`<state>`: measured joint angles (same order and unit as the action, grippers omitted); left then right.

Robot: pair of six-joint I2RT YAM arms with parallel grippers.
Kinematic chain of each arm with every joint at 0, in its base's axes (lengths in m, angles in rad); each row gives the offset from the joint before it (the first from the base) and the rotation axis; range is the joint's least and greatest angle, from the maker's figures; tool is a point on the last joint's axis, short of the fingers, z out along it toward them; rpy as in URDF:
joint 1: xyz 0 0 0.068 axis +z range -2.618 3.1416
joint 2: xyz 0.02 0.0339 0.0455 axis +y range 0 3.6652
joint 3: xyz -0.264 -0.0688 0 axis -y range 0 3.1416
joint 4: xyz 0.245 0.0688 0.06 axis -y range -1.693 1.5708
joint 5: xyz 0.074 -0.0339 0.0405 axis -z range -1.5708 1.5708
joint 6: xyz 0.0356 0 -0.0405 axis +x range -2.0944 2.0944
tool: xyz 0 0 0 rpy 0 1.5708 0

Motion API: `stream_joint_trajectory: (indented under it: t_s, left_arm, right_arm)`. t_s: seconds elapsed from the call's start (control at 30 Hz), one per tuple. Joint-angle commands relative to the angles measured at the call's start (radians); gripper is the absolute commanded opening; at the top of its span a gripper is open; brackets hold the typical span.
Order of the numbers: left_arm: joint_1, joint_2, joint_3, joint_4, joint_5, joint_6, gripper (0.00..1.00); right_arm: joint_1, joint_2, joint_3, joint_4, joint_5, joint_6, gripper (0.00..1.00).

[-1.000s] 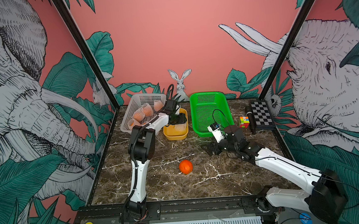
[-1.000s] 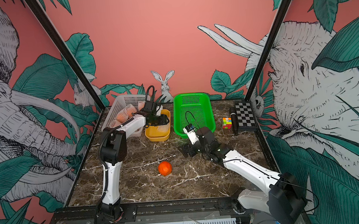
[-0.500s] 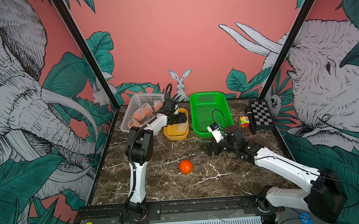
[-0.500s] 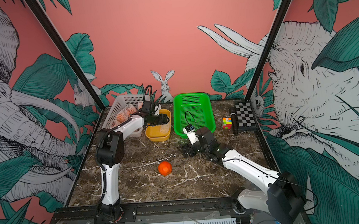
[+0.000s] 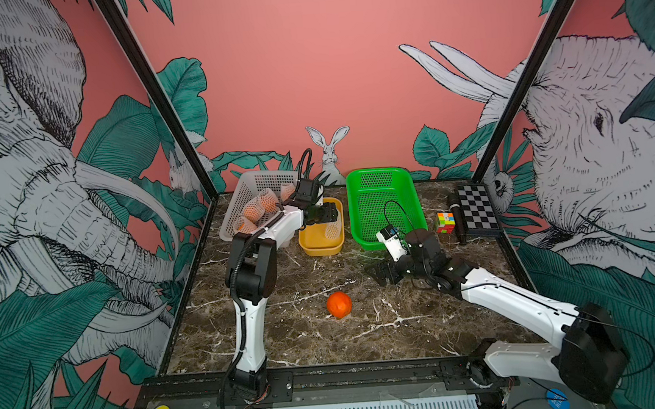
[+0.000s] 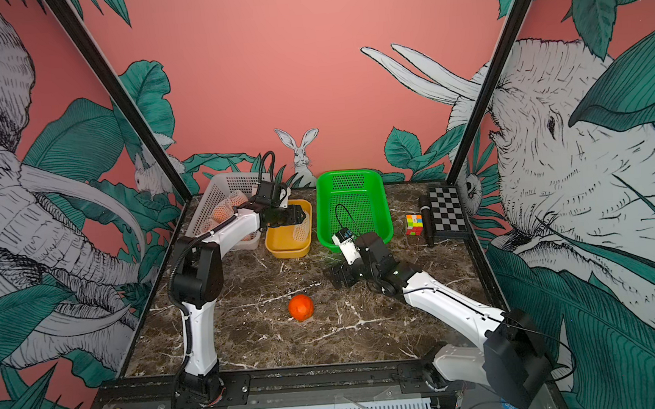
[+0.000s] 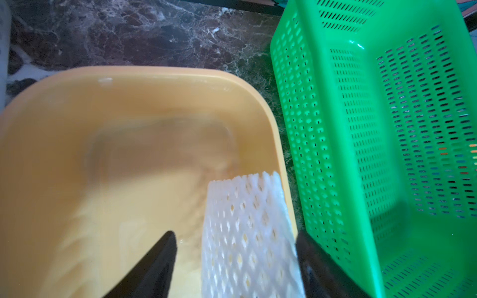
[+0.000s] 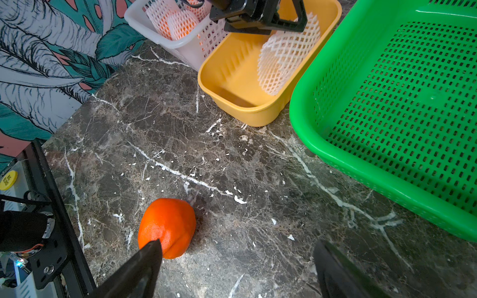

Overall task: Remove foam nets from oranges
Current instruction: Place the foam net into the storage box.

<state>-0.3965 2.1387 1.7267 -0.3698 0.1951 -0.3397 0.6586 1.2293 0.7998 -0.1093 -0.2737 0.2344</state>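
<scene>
High front stereo pair — close, downward wrists

Marble table (image 5: 288,346), bare orange (image 5: 339,304), yellow tub (image 5: 321,249), green basket (image 5: 385,209)

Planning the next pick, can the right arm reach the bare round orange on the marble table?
Probably yes: the open right gripper sits close by, and only bare marble lies between it and the orange.

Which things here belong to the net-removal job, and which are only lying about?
Job: bare round orange fruit; empty white foam mesh net in yellow plastic tub; netted oranges in white perforated plastic basket; perhaps green plastic basket.
Lying about: multicoloured puzzle cube; black-and-white checkerboard; black cylinder.
</scene>
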Motion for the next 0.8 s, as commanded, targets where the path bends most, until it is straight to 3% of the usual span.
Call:
stream_joint_trajectory:
  t_s: [0.0,0.2,0.33,0.5,0.77]
  left_arm:
    - [0.004,-0.081,-0.014,-0.04,-0.015,0.015,0.63]
    - [0.003,-0.072,-0.021,0.002,0.083,-0.03,0.34]
    - [0.003,-0.045,-0.019,0.022,0.124,-0.056,0.26]
    - [0.003,-0.006,-0.019,0.057,0.172,-0.094,0.28]
    - [-0.005,0.047,-0.024,0.16,0.282,-0.182,0.51]
  right_arm:
    - [0.006,0.011,0.033,0.025,-0.009,-0.01,0.92]
    - [0.007,0.023,0.036,0.026,-0.018,-0.009,0.92]
    - [0.007,0.019,0.032,0.023,-0.018,-0.007,0.92]
    - [0.008,0.009,0.021,0.021,-0.009,-0.004,0.92]
    - [0.009,0.022,0.033,0.012,-0.013,-0.005,0.92]
